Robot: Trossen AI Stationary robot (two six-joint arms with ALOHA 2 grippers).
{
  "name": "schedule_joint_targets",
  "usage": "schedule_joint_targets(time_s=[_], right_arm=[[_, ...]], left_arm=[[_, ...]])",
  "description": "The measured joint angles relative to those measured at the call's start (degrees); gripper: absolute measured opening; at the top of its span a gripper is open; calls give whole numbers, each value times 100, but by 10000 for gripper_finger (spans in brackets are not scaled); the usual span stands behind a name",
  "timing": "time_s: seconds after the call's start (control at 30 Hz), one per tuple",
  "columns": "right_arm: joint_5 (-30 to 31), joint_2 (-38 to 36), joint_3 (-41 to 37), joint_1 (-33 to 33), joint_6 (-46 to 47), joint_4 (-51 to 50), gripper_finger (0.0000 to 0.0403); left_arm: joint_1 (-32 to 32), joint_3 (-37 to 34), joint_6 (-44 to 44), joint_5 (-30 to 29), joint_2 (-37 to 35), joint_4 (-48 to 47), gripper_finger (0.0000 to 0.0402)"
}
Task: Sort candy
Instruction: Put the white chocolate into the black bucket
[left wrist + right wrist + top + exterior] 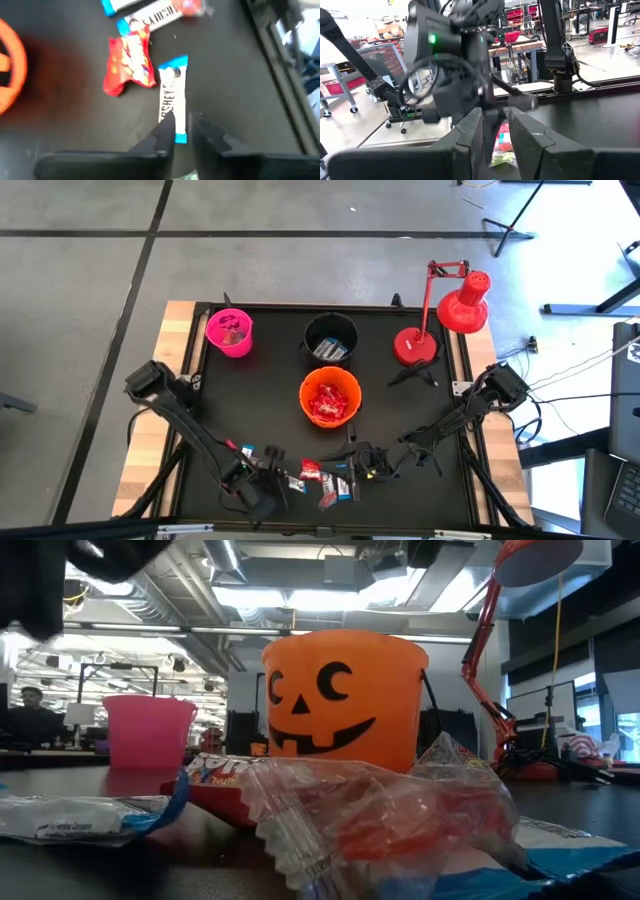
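Several small wrapped candies [312,472] lie near the table's near edge: red packets [129,62], blue-and-white bars, and a crumpled clear-and-red wrapper [380,810] close to the low camera. My left gripper [275,483] [183,131] sits low over these candies, open just above one blue-and-white bar [172,95]. My right gripper [352,465] [496,131] is just to their right, pointing level toward the left arm. Its fingers are nearly together, with a red-and-clear candy [503,147] seen beyond the gap. My left gripper hovers over the blue-and-white bar at its blue end [180,138] with two open fingers, which lie along the bar. The rest of the bar stretches away from the fingertips and lies flat on the black table. My right gripper has nothing between its level fingers.
Three buckets stand beyond the candies: pink [230,332] at far left, black [331,338] at far middle, and orange [330,398] in the centre holding red packets. A red desk lamp [440,320] stands at far right. The two grippers are close together.
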Motion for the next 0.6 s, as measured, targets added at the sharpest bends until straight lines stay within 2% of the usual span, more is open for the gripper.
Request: schedule_joint_targets(time_s=[0.2,0.33,0.47,0.6], right_arm=[[-2,0,0,-1,1,-2,95],[-2,0,0,0,0,-2,95],[-3,0,0,-1,0,-2,95],[-4,0,0,0,0,-7,95]], left_arm=[[7,0,133,55,483,13,136],[58,0,235,-2,745,20,181],[143,0,226,4,939,-2,208],[226,33,91,148,1033,-111,211]])
